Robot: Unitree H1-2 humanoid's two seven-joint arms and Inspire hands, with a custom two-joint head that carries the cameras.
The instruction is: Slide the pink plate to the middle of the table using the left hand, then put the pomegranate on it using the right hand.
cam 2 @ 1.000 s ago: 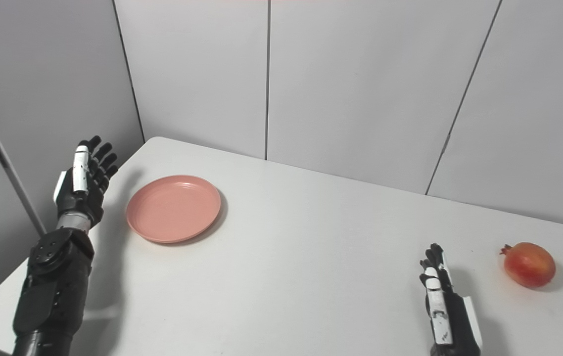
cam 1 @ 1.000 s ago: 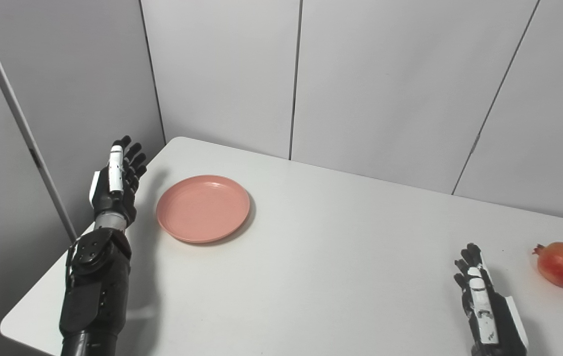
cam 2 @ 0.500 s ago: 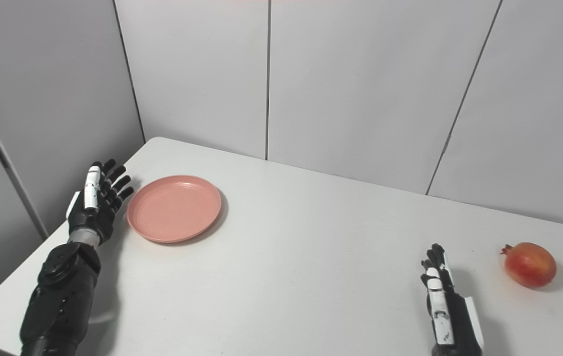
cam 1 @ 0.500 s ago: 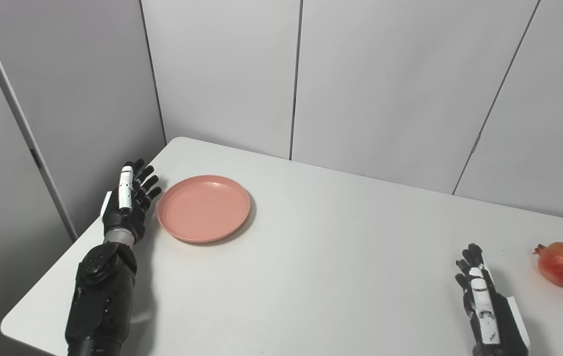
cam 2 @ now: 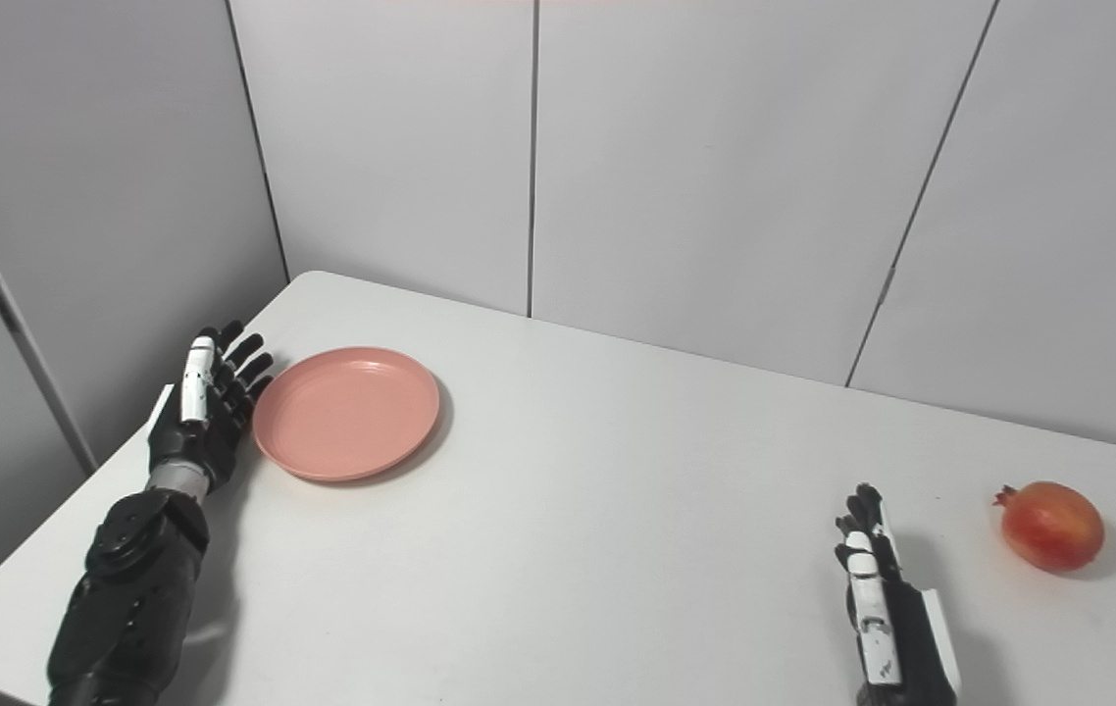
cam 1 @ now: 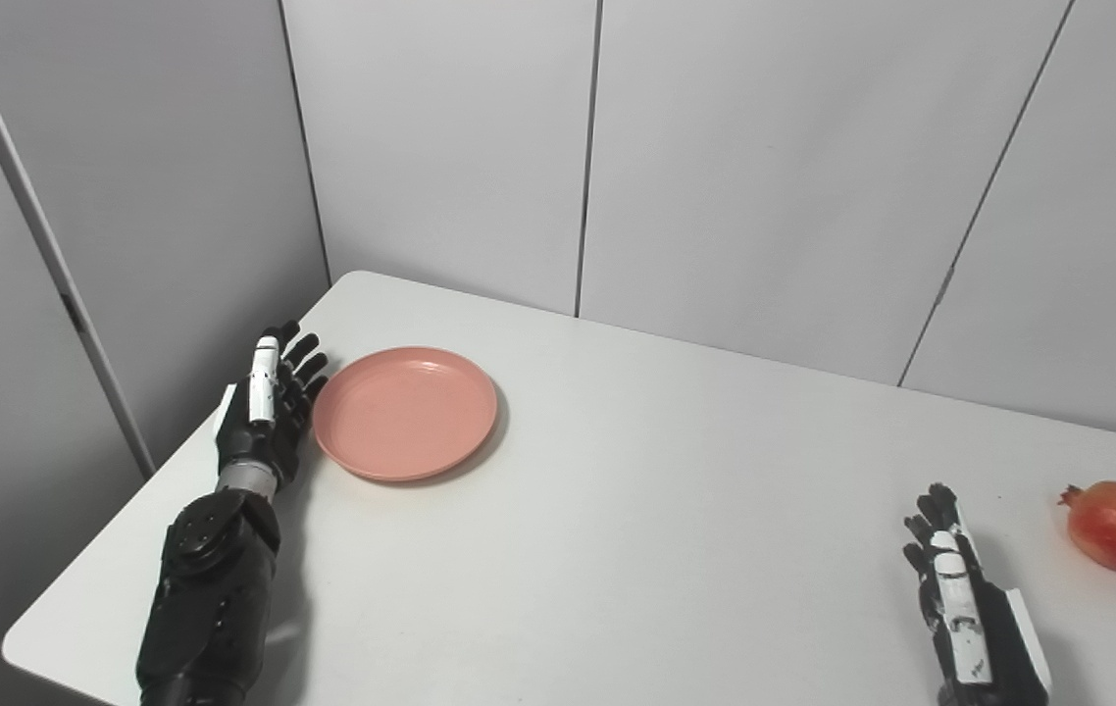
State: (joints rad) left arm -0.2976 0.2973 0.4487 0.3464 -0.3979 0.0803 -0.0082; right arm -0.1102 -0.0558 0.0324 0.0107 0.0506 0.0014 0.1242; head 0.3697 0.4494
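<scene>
Two hands are on show, and neither holds anything. Our left hand [cam 1: 267, 412] stands edge-on at the outer side of the pink plate [cam 1: 405, 413], fingers apart and straight, just beside the rim and perhaps touching it; we cannot tell for certain. We judge it is set there, on the side away from the middle, so that a sweep toward the centre pushes the plate along the table [cam 1: 636, 510] rather than lifting it. The plate lies flat near the table's far left corner, well apart from the middle, so the slide is not yet done. Our right hand [cam 2: 880, 598] rests near the front edge, fingers extended and apart, near the pomegranate [cam 2: 1051, 525] at the right side, waiting where a short reach should take the fruit
</scene>
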